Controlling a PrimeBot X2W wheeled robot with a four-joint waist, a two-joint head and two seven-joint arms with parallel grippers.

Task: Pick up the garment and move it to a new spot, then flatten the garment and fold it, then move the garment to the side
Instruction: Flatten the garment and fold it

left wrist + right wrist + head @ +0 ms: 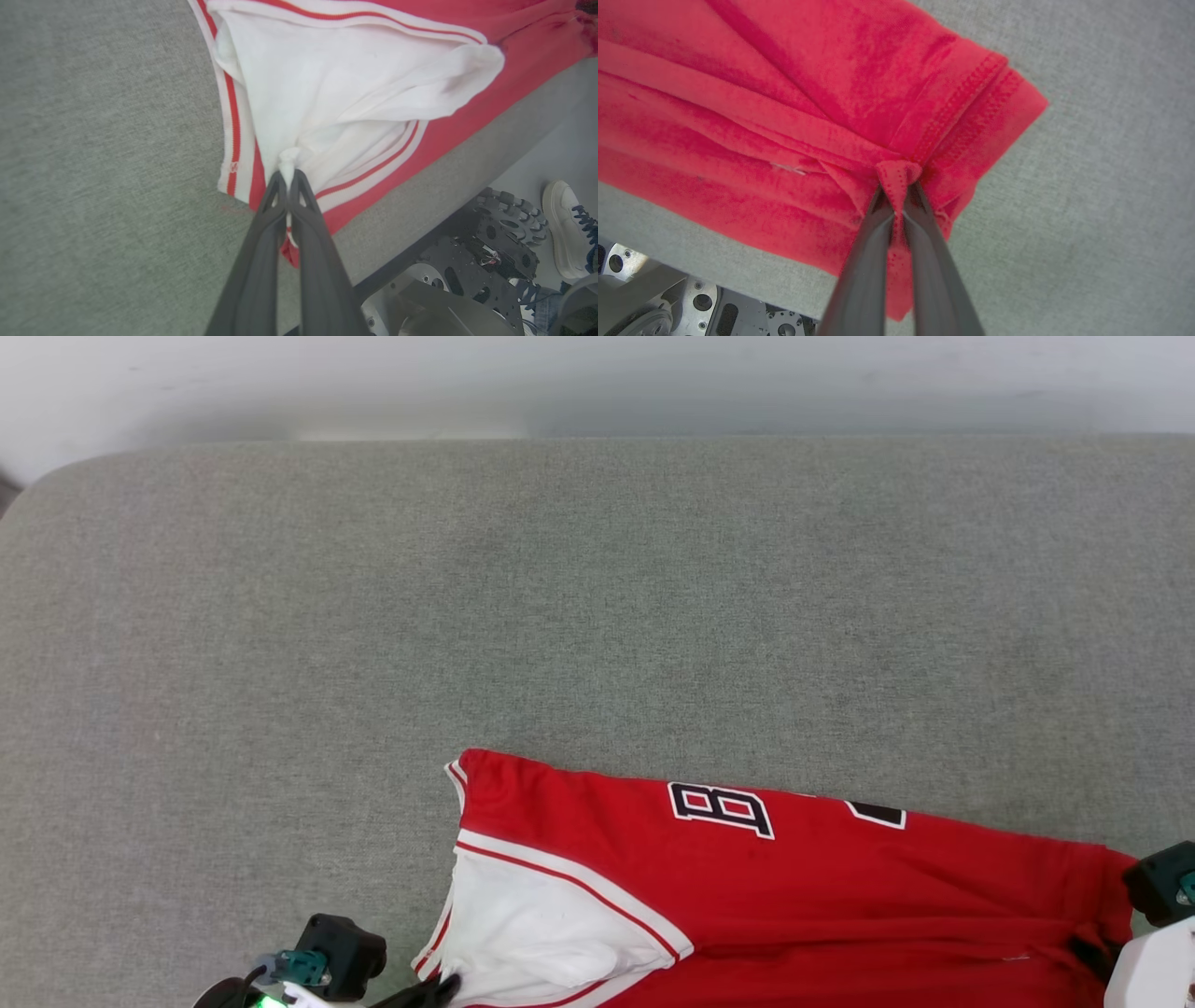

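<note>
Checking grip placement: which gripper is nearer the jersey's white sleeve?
Left. The left gripper pinches the white sleeve itself; the right gripper clamps the red hem at the opposite end.

The left gripper [288, 179] has two long dark grey fingers [261, 261] with slim cut-outs near the tips. Behind its jaws sit a black block [344, 943], a teal connector [303, 967] and a green light [271, 1001]. The right gripper [896, 189] has a white shell [1153, 966] behind its jaws.
</note>
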